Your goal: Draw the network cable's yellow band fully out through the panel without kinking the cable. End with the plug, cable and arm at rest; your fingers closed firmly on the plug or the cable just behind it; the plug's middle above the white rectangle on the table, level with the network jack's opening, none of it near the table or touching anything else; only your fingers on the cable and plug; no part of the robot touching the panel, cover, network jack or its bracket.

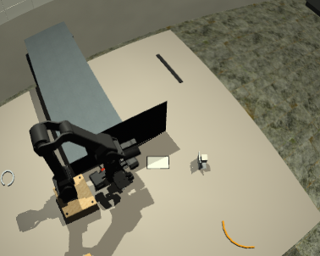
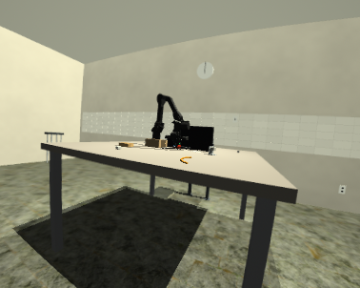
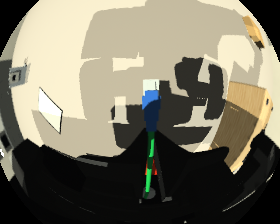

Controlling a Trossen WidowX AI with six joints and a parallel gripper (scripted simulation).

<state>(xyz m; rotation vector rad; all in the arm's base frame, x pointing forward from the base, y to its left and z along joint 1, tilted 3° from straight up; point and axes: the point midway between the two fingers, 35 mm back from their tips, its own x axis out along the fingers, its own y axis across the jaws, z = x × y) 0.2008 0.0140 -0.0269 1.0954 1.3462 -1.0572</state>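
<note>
The green network cable (image 3: 151, 111) ends in a pale plug (image 3: 151, 87). In the wrist view it sticks out from between my fingertips, above the table. My gripper (image 3: 149, 131) is shut on the cable just behind the plug. In the top view the gripper (image 1: 108, 175) points down, near the arm's base and in front of the black panel (image 1: 142, 123). The white rectangle (image 1: 157, 162) lies to the gripper's right and also shows in the wrist view (image 3: 50, 110). The network jack on its bracket (image 1: 203, 162) stands beyond it. I see no yellow band.
A long grey-blue cover (image 1: 68, 93) lies behind the panel. The arm stands on a wooden base (image 1: 79, 199). A small ring (image 1: 7, 177) lies at the left. An orange curved piece (image 1: 235, 238) lies at the front right. A black strip (image 1: 169, 69) lies at the back.
</note>
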